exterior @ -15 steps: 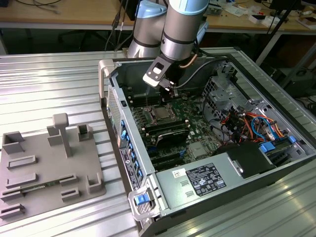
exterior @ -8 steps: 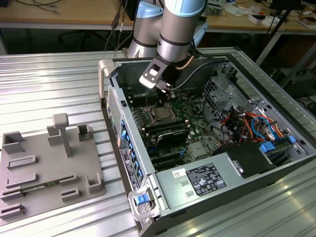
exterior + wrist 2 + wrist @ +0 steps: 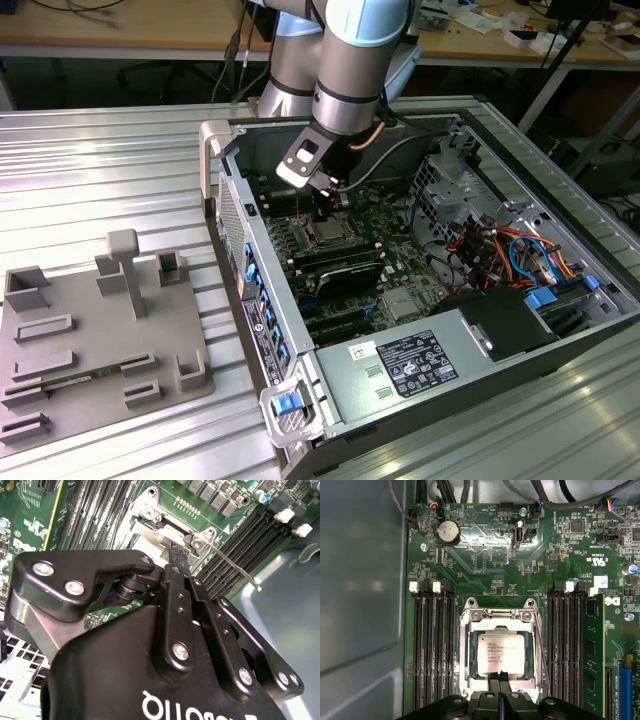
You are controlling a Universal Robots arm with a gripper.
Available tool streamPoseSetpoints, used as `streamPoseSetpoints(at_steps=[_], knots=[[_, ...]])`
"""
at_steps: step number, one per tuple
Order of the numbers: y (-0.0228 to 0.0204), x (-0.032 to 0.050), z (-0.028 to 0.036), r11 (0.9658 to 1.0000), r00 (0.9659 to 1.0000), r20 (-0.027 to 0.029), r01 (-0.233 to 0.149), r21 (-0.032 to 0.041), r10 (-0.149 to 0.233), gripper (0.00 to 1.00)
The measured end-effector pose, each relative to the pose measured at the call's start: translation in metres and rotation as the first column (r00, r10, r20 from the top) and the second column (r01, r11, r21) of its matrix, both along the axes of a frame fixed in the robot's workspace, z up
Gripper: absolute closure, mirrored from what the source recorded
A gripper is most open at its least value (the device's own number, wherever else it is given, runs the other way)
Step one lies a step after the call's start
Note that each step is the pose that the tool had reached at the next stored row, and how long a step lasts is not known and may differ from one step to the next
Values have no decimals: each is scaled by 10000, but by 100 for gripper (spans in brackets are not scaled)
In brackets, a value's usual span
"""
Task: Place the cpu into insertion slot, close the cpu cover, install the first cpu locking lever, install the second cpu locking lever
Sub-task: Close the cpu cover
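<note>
Sitting in insertion slot (image 3: 471, 652) — cpu (image 3: 501, 653), first wrist view; beside it — lever (image 3: 235, 566), second wrist view.

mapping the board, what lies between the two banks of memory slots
In the first wrist view, the insertion slot with the cpu in it, framed by the cpu cover.

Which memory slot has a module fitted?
The slot farthest from the cpu, in the bank away from the grey case wall: a green module stands in it, the other slots are bare black.
</note>
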State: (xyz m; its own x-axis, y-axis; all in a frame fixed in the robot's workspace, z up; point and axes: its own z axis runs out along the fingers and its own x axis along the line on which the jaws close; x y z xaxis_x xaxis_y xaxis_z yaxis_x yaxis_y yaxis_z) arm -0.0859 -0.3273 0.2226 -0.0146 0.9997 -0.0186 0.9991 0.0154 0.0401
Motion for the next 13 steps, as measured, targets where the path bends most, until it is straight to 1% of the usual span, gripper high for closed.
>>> streamPoseSetpoints(at_steps=[5,7,13], knots=[[-1,-10,-62,10000,10000,0,-1,0,1,89],[-1,-11,-68,10000,10000,0,-2,-1,2,89],[-1,-11,-119,10000,10000,0,-2,-4,2,89]])
